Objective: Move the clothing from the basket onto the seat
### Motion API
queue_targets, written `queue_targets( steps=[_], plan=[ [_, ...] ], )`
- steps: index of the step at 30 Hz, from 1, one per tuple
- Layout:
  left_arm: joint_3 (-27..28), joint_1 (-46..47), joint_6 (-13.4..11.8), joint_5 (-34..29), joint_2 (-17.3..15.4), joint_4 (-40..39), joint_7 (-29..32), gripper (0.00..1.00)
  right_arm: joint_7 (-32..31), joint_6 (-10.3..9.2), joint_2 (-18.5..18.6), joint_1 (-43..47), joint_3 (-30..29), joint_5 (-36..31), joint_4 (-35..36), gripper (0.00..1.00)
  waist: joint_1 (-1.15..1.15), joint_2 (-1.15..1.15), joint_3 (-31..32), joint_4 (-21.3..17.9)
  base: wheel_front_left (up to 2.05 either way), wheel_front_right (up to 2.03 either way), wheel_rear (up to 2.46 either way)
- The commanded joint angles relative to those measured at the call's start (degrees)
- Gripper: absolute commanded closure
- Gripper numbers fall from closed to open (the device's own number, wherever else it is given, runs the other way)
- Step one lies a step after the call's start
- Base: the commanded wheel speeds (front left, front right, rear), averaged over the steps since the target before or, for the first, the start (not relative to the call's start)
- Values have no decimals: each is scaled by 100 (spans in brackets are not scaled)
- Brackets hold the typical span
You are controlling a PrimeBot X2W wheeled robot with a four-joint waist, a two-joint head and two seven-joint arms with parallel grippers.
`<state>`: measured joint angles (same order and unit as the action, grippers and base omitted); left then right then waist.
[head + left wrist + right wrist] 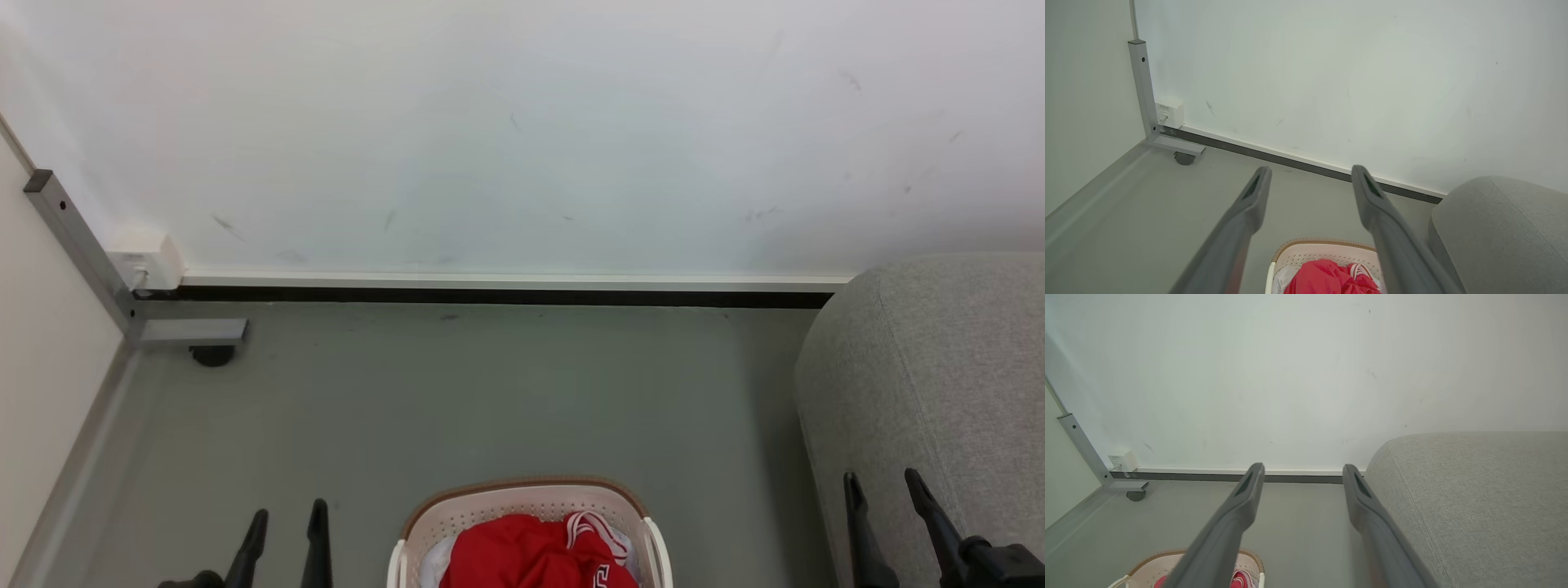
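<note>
Progress: nothing has been moved as far as the views show, so the task looks to be at its very start.
Clothing: bright red, thin, soft sports garments with white-and-black trim (531, 551) lie heaped inside the basket, with a bit of white cloth at the left of the heap. How many pieces there are cannot be told, because the picture's lower edge cuts the pile off.
Basket: the cream-white perforated plastic laundry basket with rounded corners and a brown rim (522, 487) stands on the plain grey floor (490, 392). In the head view it is between the two grippers, and it is near the seat but apart from it.
Seat: the large grey woven-fabric upholstered seat with rounded edges (939, 367) stands at the right, against the white wall (522, 122). The part of it in view is bare grey fabric.
Left gripper: the left gripper (289, 510) has its long dark fingers spread and holds nothing. It hangs over the floor to the left of the basket.
Right gripper: the right gripper (882, 476) has its fingers parted and is empty, up beside the seat's near side.
Done: no step appears finished.
Left to do: by judgement, everything. Each garment has to be pinched, lifted out of the basket, carried to the right and let go on the seat, and this repeated until the basket holds no more clothing.
</note>
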<state>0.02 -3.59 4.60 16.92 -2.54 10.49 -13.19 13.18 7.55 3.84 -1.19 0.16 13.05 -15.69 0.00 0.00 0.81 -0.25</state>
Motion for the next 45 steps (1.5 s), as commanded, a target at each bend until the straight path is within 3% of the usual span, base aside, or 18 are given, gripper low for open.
queue_targets(
  steps=[1, 17, 30, 45],
  plan=[
    [5, -63, 35, -154, -50, -1, -50, 0, 52, -10, 14, 41, -12, -112, -8, 0, 0, 0, 2, -4, 0, 0, 0],
    [-28, -153, 72, -711, -55, 28, -204, 0, 215, -12, -68, 156, -48, -513, -121, 0, 0, 0, 7, -33, 0, 0, 0],
    [4, -138, 76, -675, -52, 24, -199, 0, 206, -13, -85, 77, -13, -361, -151, 0, 0, 0, -39, -119, 0, 0, 0],
    [-213, 362, 170, -970, -57, 496, -199, 0, 197, -12, -90, -312, 444, -189, 110, 0, 0, 0, -656, -959, 0, 0, 0]
  ],
)
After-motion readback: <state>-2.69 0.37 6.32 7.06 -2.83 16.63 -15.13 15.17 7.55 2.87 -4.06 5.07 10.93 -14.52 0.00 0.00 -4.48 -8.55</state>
